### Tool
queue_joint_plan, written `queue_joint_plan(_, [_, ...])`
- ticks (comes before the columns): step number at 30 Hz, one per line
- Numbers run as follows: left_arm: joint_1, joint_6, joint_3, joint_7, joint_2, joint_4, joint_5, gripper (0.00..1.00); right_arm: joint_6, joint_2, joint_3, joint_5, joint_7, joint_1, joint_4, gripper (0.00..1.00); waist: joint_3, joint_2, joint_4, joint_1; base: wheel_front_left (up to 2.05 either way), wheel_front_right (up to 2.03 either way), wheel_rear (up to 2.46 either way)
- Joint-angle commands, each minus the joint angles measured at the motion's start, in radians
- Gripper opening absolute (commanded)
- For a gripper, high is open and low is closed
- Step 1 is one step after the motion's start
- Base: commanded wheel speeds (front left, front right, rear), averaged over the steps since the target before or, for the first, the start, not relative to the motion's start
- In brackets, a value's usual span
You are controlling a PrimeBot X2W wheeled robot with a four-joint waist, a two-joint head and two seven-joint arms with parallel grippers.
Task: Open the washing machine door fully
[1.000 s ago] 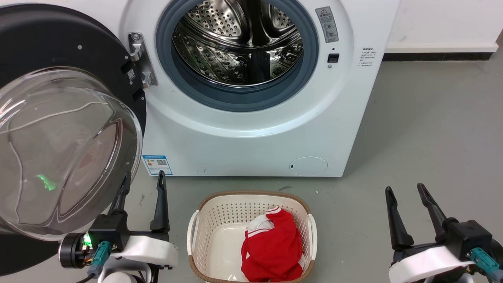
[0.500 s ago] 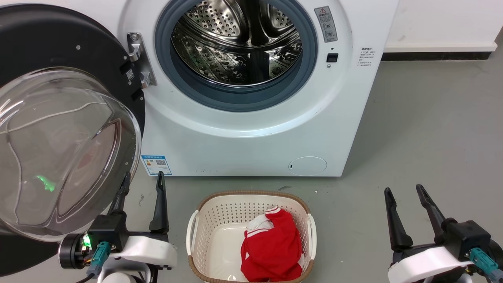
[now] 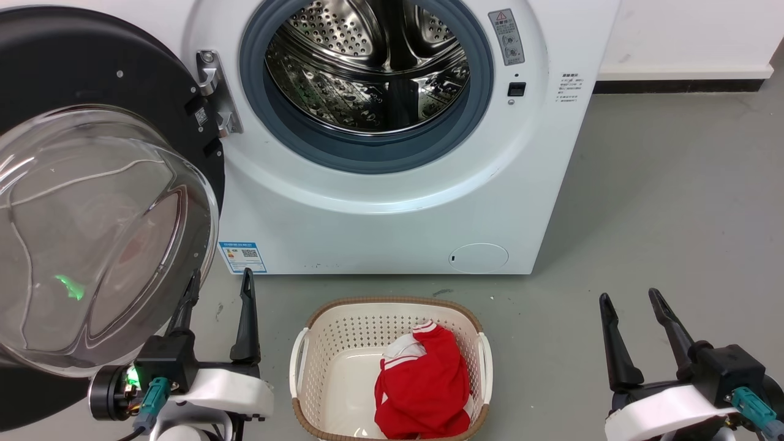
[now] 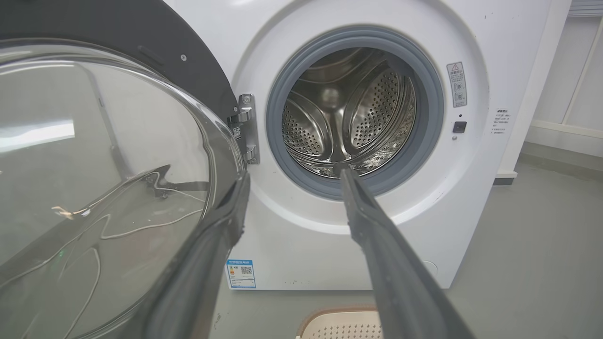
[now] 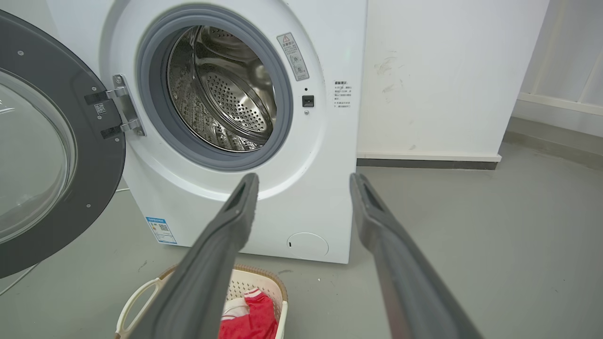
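The washing machine door (image 3: pixel 92 61), black-rimmed with a bulging glass bowl (image 3: pixel 92 233), stands swung wide open to the left on its metal hinge (image 3: pixel 214 92). The white washing machine (image 3: pixel 380 214) shows its steel drum (image 3: pixel 367 61) inside the grey rubber ring. My left gripper (image 3: pixel 220 275) is open and holds nothing, low beside the bowl's lower right edge; its left finger (image 4: pixel 226 226) lies right along the glass, and I cannot tell whether it touches. The door (image 4: pixel 94 165) takes up the left of that view. My right gripper (image 3: pixel 629 296) is open and empty over the floor at the lower right, also seen from its wrist (image 5: pixel 305 178).
A cream laundry basket (image 3: pixel 306 349) with a red garment (image 3: pixel 422 386) stands on the grey floor between the grippers, in front of the machine. A white wall with a dark skirting (image 3: pixel 680 87) runs behind on the right.
The whole head picture has slid a few pixels to the left, so the camera shifted slightly. Door, basket and both grippers keep their places.
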Motion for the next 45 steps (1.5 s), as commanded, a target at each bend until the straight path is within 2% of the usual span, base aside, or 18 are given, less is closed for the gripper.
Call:
queue_joint_plan(1, [0.010,-0.007,0.005,-0.002,-0.006,0.001,0.006,1.00,-0.001,0.002,0.000,0.005,-0.004,-0.007,0.004,1.00,0.000,0.0000,0.000,0.0000,0.00,0.00,0.00])
queue_joint_plan(2, [0.000,-0.006,0.004,0.000,-0.002,0.000,0.004,0.00,0.000,0.000,0.001,0.001,0.000,0.000,0.001,0.00,0.000,0.0000,0.000,0.0000,0.00,0.00,0.00])
queue_joint_plan(6, [0.006,-0.009,0.006,0.006,-0.005,0.024,-0.002,0.00,0.000,0.000,0.004,0.006,0.000,0.009,0.022,0.00,0.000,0.0000,0.000,0.0000,0.00,0.00,0.00])
queue_joint_plan(23, [-0.008,-0.043,0.041,0.090,-0.017,0.046,-0.333,0.00,0.000,-0.018,0.000,0.367,0.046,-0.029,0.060,0.00,0.001,0.0000,0.001,0.0000,0.00,0.00,0.00])
queue_joint_plan(45, [-0.021,-0.078,0.076,0.178,-0.030,0.067,-0.690,0.00,0.000,-0.029,-0.013,0.742,0.104,-0.068,0.102,0.00,0.002,0.0000,0.002,0.0000,0.00,0.00,0.00])
